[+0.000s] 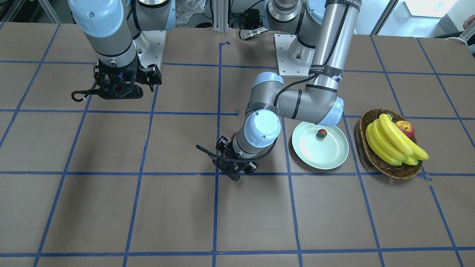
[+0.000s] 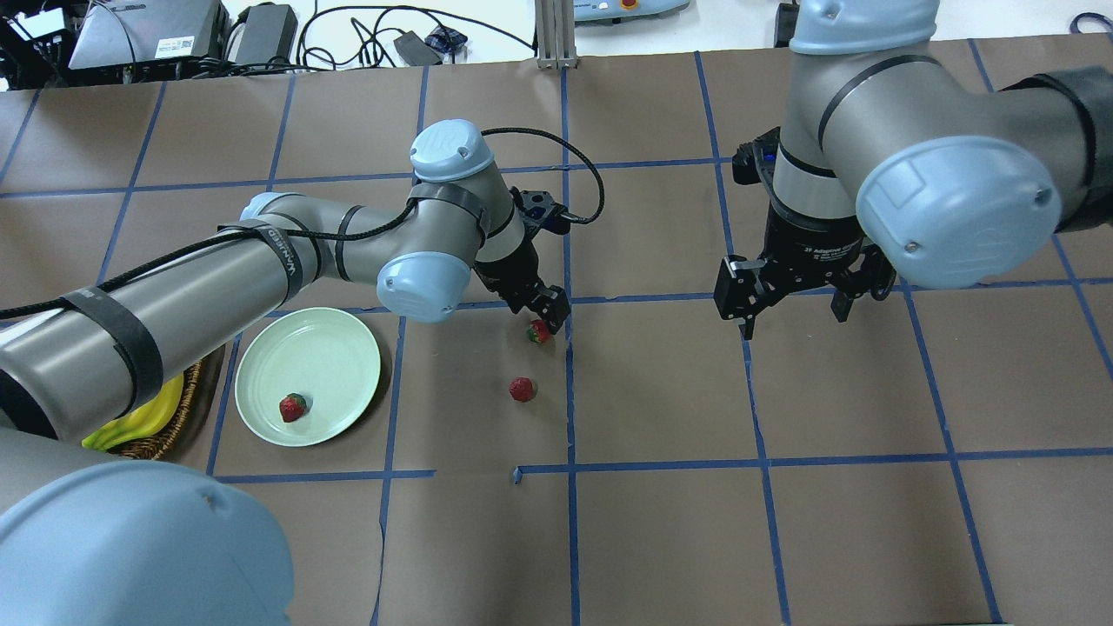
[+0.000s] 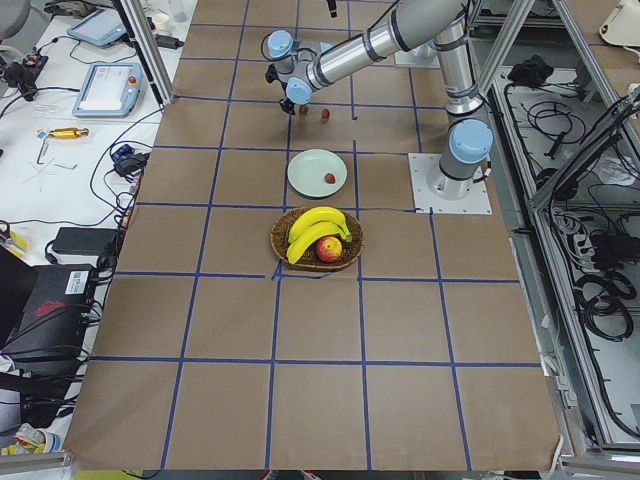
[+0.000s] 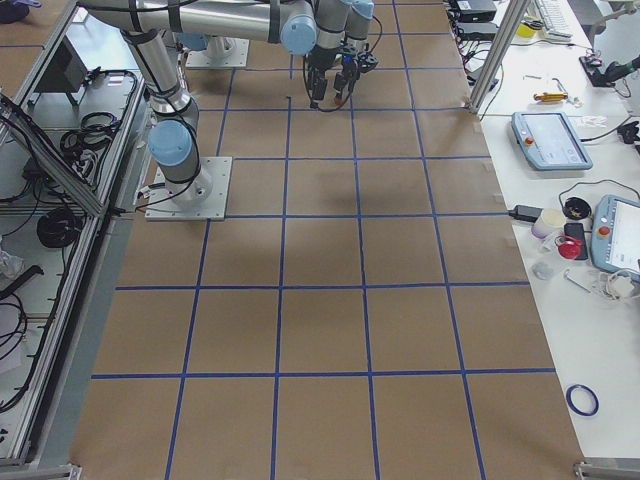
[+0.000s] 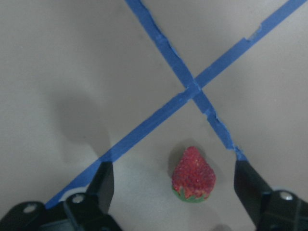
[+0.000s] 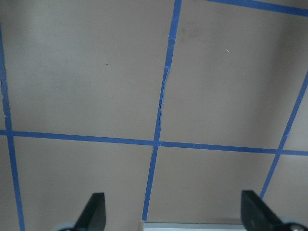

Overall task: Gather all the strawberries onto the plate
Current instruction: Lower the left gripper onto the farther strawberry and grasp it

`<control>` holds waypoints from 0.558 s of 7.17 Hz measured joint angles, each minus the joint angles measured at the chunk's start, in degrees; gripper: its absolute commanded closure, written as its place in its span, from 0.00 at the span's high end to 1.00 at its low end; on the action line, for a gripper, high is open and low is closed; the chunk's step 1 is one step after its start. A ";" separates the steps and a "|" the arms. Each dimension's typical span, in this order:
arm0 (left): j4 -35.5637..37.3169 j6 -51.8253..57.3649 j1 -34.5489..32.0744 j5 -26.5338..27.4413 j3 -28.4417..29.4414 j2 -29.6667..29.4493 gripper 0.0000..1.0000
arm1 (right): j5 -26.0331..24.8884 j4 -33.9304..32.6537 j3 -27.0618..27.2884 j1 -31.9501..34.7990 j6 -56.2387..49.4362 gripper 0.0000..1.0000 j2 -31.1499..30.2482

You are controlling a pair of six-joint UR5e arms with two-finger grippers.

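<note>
Straddling one strawberry (image 5: 193, 175) on the table (image 2: 661, 522), the left gripper (image 5: 173, 167) has its jaws wide, clear of the fruit. A second strawberry (image 2: 522, 389) lies near. A third strawberry (image 2: 293, 407) rests in the plate (image 2: 317, 352). Well apart, the right gripper (image 2: 793, 318) hangs, jaws wide.

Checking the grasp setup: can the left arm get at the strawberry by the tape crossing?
Likely yes: the open left tool hangs over that strawberry, a finger either side, nothing between.

Brown table (image 2: 869, 539), blue tape grid (image 1: 111, 173); white side bench (image 4: 590, 330), teach pendant (image 4: 546, 140), cables (image 2: 348, 35).
</note>
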 measured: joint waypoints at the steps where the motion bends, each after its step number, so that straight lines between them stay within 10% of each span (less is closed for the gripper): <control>1: -0.02 -0.15 -0.15 0.08 -0.02 -0.08 0.19 | 0.06 -0.14 0.02 -0.02 0.02 1.00 0.14; 2: -0.03 -0.15 -0.20 0.24 -0.02 -0.10 0.00 | 0.09 -0.26 0.03 -0.02 0.04 1.00 0.31; 4: -0.02 0.20 -0.23 2.53 0.09 0.09 0.00 | 0.11 -0.36 -0.01 -0.02 0.01 1.00 0.41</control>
